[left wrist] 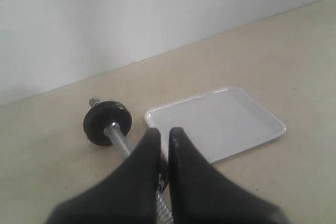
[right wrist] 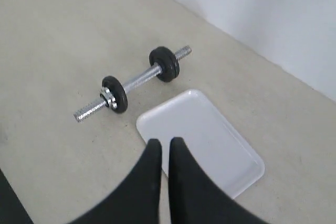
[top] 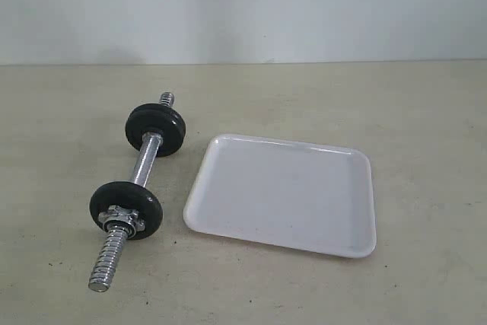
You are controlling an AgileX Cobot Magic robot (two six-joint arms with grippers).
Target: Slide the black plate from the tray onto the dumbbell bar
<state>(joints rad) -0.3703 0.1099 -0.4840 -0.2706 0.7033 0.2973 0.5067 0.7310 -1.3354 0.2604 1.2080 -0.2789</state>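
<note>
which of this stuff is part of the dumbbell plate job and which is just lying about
Job: dumbbell bar; near black plate and far black plate, both on the bar; star collar nut; white tray, holding no plate.
Lying about: no loose extras visible, only tabletop and wall.

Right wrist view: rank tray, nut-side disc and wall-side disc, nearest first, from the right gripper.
1. tray, just ahead of the right gripper.
2. nut-side disc, on the dumbbell bar.
3. wall-side disc, at the bar's other end, narrowly farther.
</note>
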